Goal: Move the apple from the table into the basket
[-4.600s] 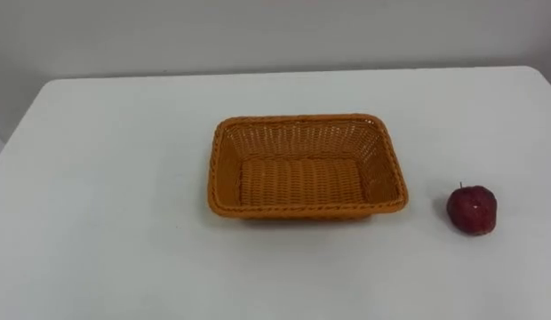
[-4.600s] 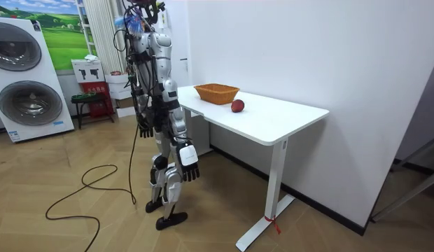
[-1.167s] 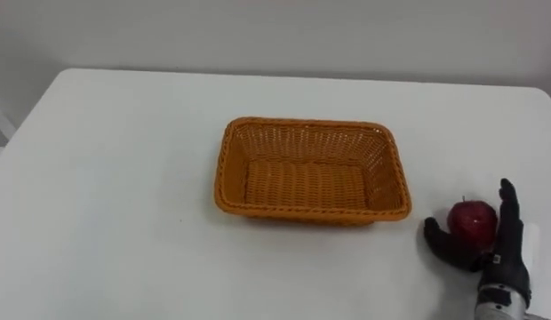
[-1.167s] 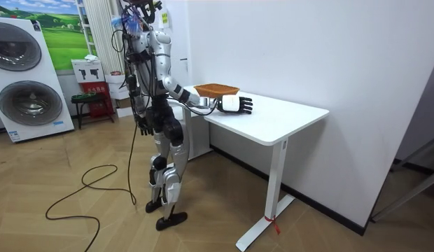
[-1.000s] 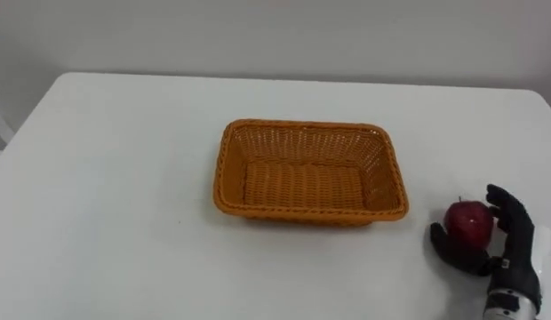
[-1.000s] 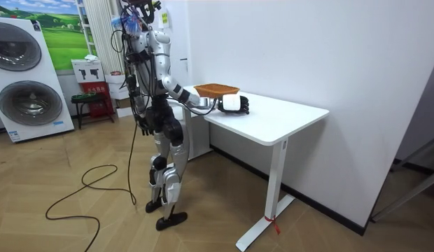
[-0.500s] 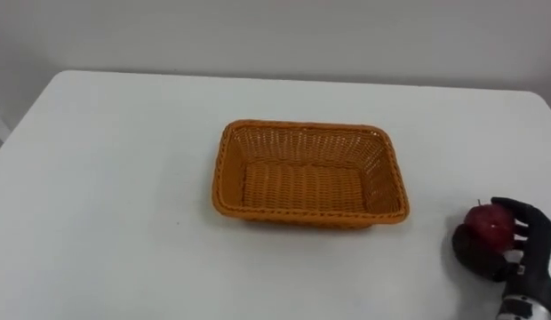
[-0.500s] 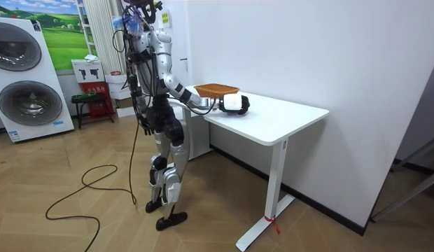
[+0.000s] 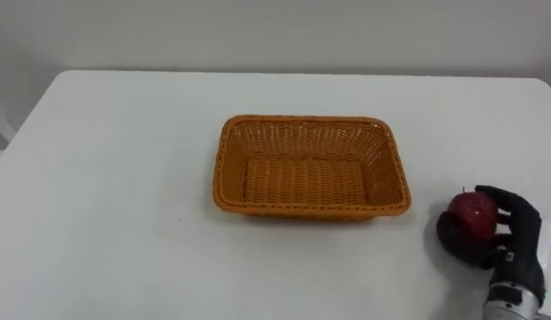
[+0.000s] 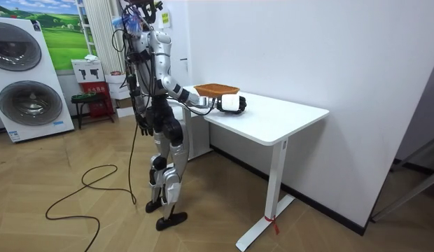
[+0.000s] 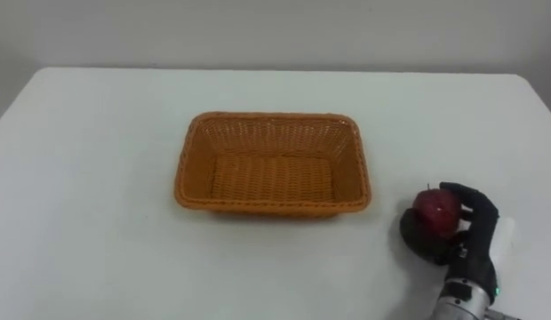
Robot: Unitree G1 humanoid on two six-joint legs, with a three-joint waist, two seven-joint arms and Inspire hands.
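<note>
A dark red apple point(image 9: 472, 212) is at the right of the white table, just right of the basket's front right corner. My right hand point(image 9: 523, 233) comes in from the lower right, its fingers and thumb curled round the apple point(image 11: 433, 209). I cannot tell whether the fruit rests on the table or is just off it. The empty orange wicker basket point(image 9: 307, 208) stands in the middle of the table. In the room view I stand at the table's long side with my right hand point(image 10: 233, 103) stretched out beside the basket point(image 10: 215, 89), and my left hand point(image 10: 143, 130) hangs at my side.
The white table point(image 9: 107, 204) has broad bare surface to the left of and in front of the basket. A white wall runs along its far edge. In the room view, washing machines point(image 10: 24, 91) stand behind me on the wooden floor.
My right hand's fingers have curled in from nearly straight to wrapped round the apple. The apple has shifted slightly in the grasp. The basket has stayed put.
</note>
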